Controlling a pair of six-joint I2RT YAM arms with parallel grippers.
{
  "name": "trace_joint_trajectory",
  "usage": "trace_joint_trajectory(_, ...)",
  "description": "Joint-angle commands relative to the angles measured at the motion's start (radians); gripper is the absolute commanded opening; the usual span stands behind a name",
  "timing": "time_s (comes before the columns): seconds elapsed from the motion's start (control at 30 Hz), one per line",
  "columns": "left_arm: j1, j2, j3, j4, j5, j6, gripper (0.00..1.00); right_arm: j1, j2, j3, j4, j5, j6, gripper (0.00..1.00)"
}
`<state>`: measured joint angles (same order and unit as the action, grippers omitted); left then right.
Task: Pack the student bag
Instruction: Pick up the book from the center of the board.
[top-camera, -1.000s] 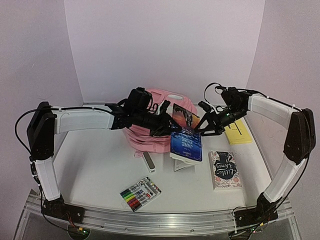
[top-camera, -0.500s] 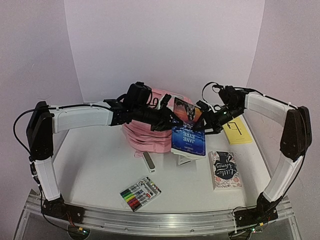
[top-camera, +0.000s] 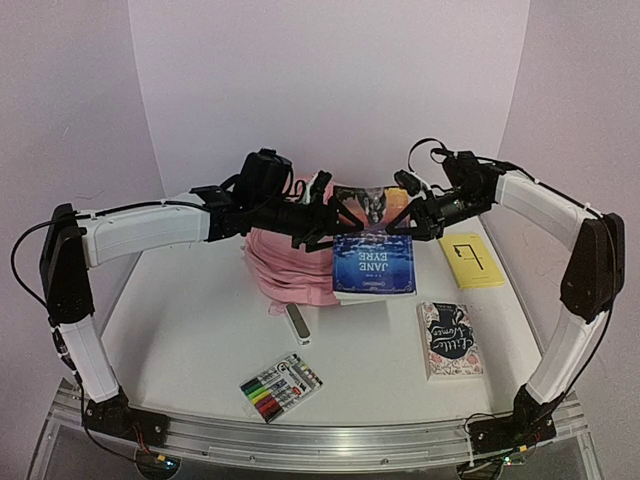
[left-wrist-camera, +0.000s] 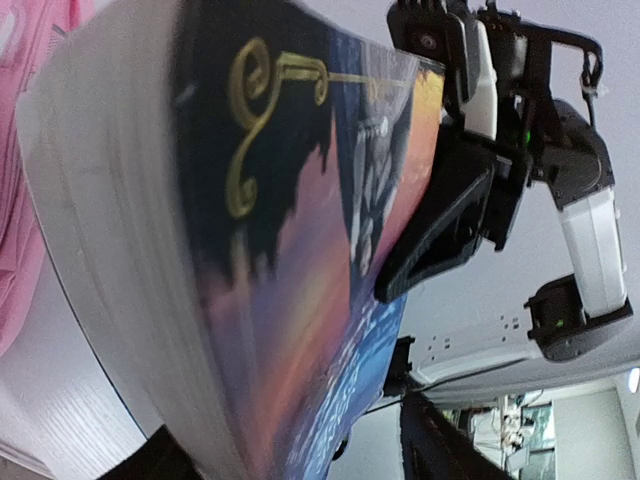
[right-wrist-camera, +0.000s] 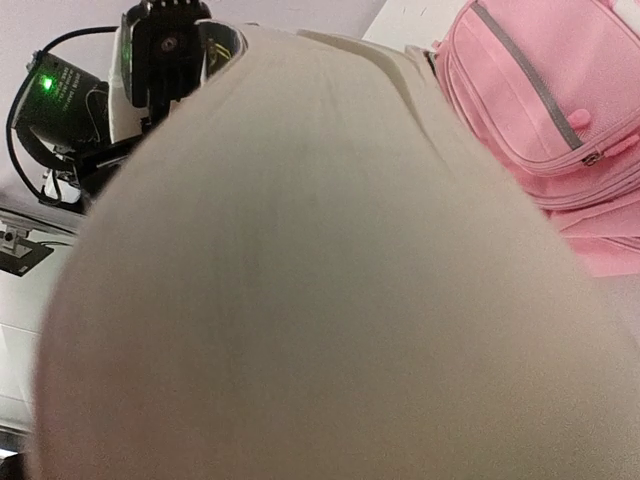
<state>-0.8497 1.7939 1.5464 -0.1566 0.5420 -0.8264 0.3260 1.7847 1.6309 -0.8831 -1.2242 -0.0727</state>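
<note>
The student bag (top-camera: 285, 270) is a pink backpack lying at the back middle of the table; its zipped pockets show in the right wrist view (right-wrist-camera: 540, 90). A blue "Jane Eyre" book (top-camera: 372, 262) hangs in the air just right of the bag, between both grippers. My left gripper (top-camera: 335, 220) stands open around the book's left end, with a gap between the cover (left-wrist-camera: 300, 250) and its right finger (left-wrist-camera: 440, 440). My right gripper (top-camera: 408, 228) is shut on the book's right end, one black finger (left-wrist-camera: 440, 225) lying on the cover. The book's page edge (right-wrist-camera: 300, 280) hides the right fingers in the right wrist view.
A pack of coloured markers (top-camera: 281, 386) lies near the front. A small white stick (top-camera: 297, 322) rests just in front of the bag. A floral paperback (top-camera: 449, 339) lies at the right, and a yellow notepad (top-camera: 473, 262) behind it.
The book rose a little. My left jaws opened off it while my right jaws shut on its right end.
</note>
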Motion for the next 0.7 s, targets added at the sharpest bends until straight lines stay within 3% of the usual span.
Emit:
trace_joint_trajectory(0.0, 0.001, -0.106, 0.077, -0.07, -0.09, 0.086, 0.83, 0.022, -0.057, 0.069, -0.003, -0.088, 0.022, 0.0)
trace_joint_trajectory(0.07, 0.003, -0.124, 0.081, -0.145, -0.117, 0.138, 0.97, 0.026, -0.067, 0.084, -0.007, -0.066, 0.0, 0.0)
trace_joint_trajectory(0.23, 0.005, -0.127, 0.218, -0.45, -0.152, 0.316, 1.0, 0.054, -0.11, 0.055, -0.016, -0.008, -0.095, 0.0)
trace_joint_trajectory(0.33, 0.004, -0.17, 0.101, -0.353, -0.075, 0.239, 1.0, 0.063, -0.114, 0.075, -0.006, -0.051, -0.085, 0.0)
trace_joint_trajectory(0.5, 0.004, -0.238, -0.177, 0.06, -0.011, 0.001, 1.0, 0.102, -0.081, 0.179, 0.005, -0.083, -0.043, 0.0)
trace_joint_trajectory(0.67, 0.004, -0.202, -0.181, 0.08, -0.014, -0.018, 1.0, 0.158, -0.083, 0.252, 0.021, -0.102, 0.003, 0.0)
